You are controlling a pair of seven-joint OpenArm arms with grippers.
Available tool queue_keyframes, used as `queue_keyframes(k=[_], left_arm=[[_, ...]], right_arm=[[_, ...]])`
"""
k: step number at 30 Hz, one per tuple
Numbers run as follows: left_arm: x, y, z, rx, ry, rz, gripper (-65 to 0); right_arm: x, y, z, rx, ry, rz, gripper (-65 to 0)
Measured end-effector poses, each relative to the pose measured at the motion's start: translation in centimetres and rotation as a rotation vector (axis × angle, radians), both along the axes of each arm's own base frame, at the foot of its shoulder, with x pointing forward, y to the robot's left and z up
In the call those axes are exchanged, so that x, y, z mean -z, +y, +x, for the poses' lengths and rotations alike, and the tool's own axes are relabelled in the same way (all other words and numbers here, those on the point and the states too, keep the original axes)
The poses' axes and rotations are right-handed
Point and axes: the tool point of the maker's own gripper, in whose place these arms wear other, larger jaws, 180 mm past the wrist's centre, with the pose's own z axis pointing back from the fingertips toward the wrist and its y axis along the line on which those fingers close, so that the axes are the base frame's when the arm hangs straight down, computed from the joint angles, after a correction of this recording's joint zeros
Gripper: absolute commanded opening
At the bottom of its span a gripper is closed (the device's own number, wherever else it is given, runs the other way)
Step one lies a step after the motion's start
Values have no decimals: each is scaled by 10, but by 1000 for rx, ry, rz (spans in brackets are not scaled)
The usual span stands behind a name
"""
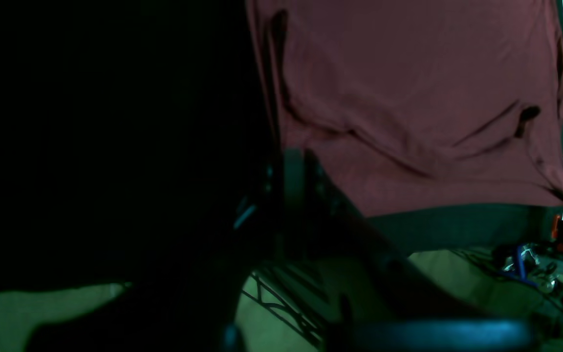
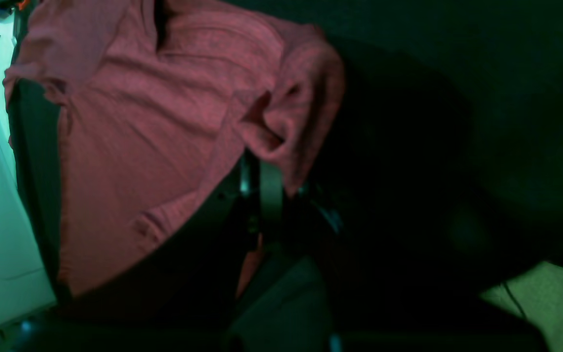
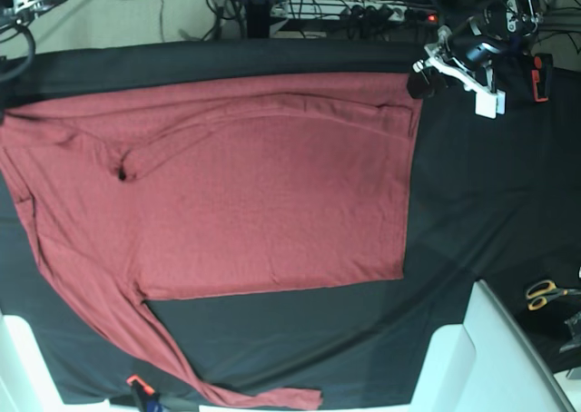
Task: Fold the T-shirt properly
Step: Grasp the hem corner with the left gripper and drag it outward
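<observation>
So the surface, covered in a black tablecloth, fills most of the base view, and the T-shirt is spread across its left and middle part. It's lying sideways: the hem runs down the right side of the cloth around the centre of the frame, and the collar end sits off at the far left edge.

Progress-wise I'd say it's barely started. The body is mostly flat with a few long wrinkles near the top edge. One sleeve trails diagonally toward the bottom of the frame, not folded in at all. The other sleeve looks tucked along the top edge, but I can't say for sure. No halving of the body yet, so pretty much every real fold is left.

The left hand is at the upper right of the base view, right at the shirt's top hem corner, fingers together; whether it's pinching cloth, I can't tell. The right hand has its fingers together too, sitting by a bunched bit of red fabric mid-frame in its wrist view.
</observation>
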Motion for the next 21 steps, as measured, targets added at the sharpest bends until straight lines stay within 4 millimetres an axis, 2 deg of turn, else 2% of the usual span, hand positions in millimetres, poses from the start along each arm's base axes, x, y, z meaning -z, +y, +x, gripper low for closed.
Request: queue_keyframes(k=[6, 9, 13, 16, 21], left_arm=[[2, 3, -7, 6, 17, 9, -650], [2, 4, -10, 7, 24, 13, -650], [3, 5, -15, 11, 32, 15, -650], [6, 5, -21, 12, 48, 16, -650], [5, 5, -19, 11, 42, 18, -650]], right_arm=[[8, 3, -17, -1, 36, 6, -648], [3, -1, -17, -4, 33, -17, -648], [-1, -6, -28, -9, 54, -48, -648], [1, -3, -34, -9, 65, -50, -648], [7, 7, -37, -14, 76, -31, -648]])
